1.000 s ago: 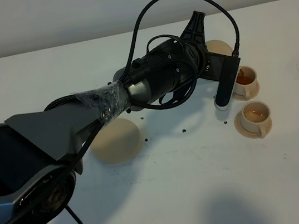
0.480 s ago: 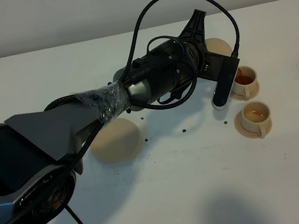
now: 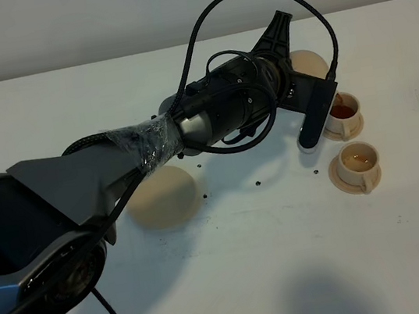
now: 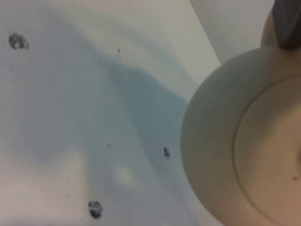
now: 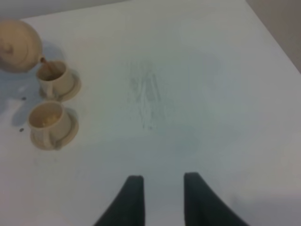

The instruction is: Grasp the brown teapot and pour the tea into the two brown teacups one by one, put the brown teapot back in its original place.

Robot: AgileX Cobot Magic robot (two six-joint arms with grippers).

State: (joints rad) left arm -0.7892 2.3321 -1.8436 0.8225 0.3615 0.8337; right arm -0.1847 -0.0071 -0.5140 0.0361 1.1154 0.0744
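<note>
Left arm (image 3: pixel 211 117) is reaching across the white tabletop (image 3: pixel 287 256), tilting the brown teapot (image 3: pixel 307 63) over the far teacup (image 3: pixel 342 112). Near teacup (image 3: pixel 355 163) is sitting just beside it; big saucer (image 3: pixel 163 198) is lying apart.

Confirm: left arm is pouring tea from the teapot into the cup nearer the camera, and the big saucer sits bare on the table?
Not quite. The teapot is pouring into the farther cup, the one beside the pot; the right wrist view shows the stream entering it. The nearer cup already holds tea. The big saucer does sit bare on the table.

Pale-tan teapot (image 5: pixel 18 45), matching teacups (image 3: pixel 354 165) (reddish-brown tea (image 3: pixel 340 111), apparently), white table (image 3: pixel 287 256)
</note>
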